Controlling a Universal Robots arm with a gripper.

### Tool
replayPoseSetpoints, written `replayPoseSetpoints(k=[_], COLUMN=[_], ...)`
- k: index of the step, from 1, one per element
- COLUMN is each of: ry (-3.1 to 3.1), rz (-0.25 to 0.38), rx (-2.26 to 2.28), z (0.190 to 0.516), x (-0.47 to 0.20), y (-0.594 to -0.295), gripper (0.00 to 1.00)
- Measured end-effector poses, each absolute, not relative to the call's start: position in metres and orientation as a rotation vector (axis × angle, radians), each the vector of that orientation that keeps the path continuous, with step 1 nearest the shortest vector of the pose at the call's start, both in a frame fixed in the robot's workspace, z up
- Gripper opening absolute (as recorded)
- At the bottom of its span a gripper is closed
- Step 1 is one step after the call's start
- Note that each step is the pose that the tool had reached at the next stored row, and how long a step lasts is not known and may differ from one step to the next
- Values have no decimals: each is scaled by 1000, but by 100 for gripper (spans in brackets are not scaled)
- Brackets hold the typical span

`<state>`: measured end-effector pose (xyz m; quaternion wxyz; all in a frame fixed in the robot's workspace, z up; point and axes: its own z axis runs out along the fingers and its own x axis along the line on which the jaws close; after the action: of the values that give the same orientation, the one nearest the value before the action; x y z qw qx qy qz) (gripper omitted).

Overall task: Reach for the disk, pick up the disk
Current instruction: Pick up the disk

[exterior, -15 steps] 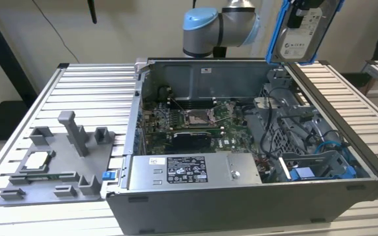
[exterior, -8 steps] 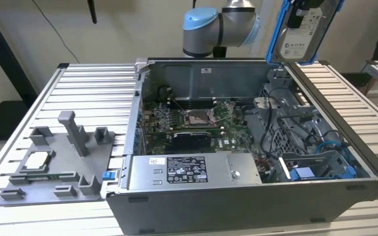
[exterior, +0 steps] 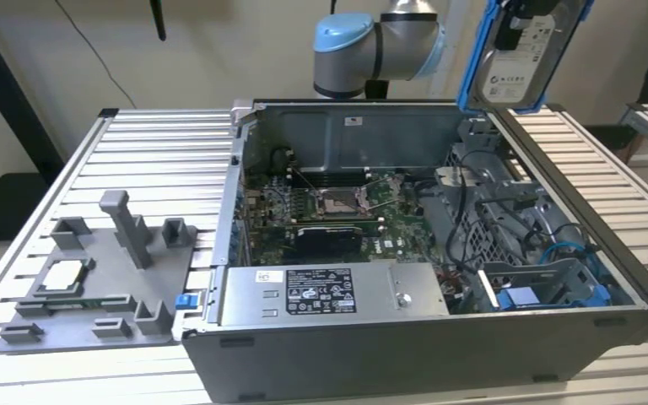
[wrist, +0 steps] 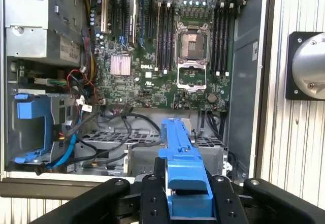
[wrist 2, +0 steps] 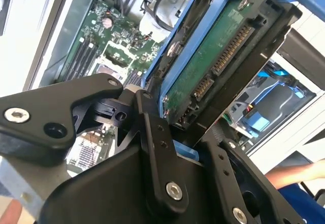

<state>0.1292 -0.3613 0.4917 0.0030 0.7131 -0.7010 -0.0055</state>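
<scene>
In the second wrist view, black pincer (wrist 2: 180,132) fingers (wrist 2: 155,148) sit closest to the camera, closed on the near end of the disk (wrist 2: 218,56), a hard drive in a bright blue frame. Its green circuit-board underside and a row of connector pins face the camera, and its far end is cut off at the picture's edge. In the first wrist view the disk (wrist: 177,158) appears edge-on as a narrow blue strip rising from between the black pincer (wrist: 185,198) fingers (wrist: 150,198), which press against its frame on both sides; the metal body is hidden behind the blue edge.

Beyond the disk, the open computer case (wrist: 249,82) lies on its side with the green motherboard (wrist: 167,46) exposed, an empty processor socket (wrist: 193,43) near its middle, and tangled black cables (wrist: 117,127) by the drive cage. A blue drive bay (wrist: 28,127) sits at one corner of the case.

In the exterior view, a grey fixture tray (exterior: 88,287) with upright posts rests at the left on the slatted metal counter (exterior: 155,160), holding a small silver-white square chip (exterior: 63,274). The case (exterior: 414,354) stands just beside it, toward the exterior view's right. Farther back, the disk (exterior: 521,55) hangs upright in the air above the case's far corner, its white label facing the camera and its top cut off. The arm's blue-capped joint (exterior: 358,46) is beside it.
</scene>
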Motion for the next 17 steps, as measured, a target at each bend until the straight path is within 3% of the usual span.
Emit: replayPoseSetpoints(k=[17], ry=[-2199], rz=[-18], rx=[2235], z=[491], x=[129], y=[-398], gripper=[0])
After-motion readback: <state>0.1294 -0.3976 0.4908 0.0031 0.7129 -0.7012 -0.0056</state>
